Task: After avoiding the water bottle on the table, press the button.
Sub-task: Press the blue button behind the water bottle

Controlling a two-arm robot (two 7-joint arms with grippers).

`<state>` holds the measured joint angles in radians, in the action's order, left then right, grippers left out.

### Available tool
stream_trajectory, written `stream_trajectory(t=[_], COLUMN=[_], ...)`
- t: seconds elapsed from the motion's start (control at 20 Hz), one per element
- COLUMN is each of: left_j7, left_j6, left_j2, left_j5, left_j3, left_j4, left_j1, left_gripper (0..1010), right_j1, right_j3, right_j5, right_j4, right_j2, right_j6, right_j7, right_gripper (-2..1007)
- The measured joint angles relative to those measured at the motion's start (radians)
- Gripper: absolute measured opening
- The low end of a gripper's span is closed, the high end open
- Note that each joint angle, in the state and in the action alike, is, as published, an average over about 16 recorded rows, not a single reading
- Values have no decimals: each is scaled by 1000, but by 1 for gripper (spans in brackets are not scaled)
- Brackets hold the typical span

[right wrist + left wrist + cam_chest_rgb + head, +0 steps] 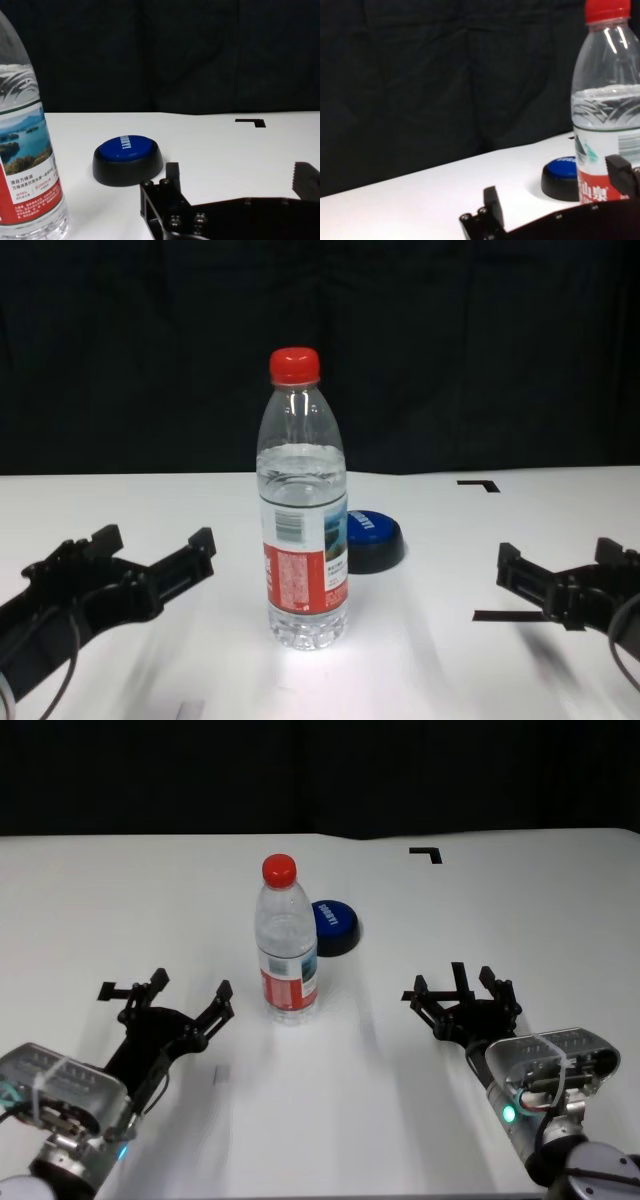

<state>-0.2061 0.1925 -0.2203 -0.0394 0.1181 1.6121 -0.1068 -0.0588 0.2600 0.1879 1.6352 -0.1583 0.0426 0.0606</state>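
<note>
The water bottle (288, 945) stands upright at the middle of the white table (120, 900), with a red cap and a red-and-white label. The blue button (336, 925) sits just behind it, to its right, partly hidden by it. My left gripper (175, 995) is open and empty, low over the table to the left of the bottle. My right gripper (460, 988) is open and empty, to the right of the bottle and nearer than the button. The chest view shows the bottle (305, 530), the button (375, 538) and both grippers, left (155, 545) and right (560, 565).
A black L-shaped tape mark (428, 852) lies at the far right of the table, beyond the button. A small grey mark (222, 1072) lies on the table near my left arm. A dark curtain stands behind the table's far edge.
</note>
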Motion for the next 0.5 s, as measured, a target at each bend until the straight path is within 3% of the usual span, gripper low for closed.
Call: stream_trajectory(t=[0.5], left_j7=[-18], left_j6=[2], left_j2=[-2], left_j5=[-12], left_j3=[23], left_j4=[-25], left_j1=[19], left_gripper=[1003], right_j1=[0], right_j3=[0], right_j5=[0], right_j4=[0], right_j2=[0], right_j6=[0], right_j7=[0], right_gripper=[1003])
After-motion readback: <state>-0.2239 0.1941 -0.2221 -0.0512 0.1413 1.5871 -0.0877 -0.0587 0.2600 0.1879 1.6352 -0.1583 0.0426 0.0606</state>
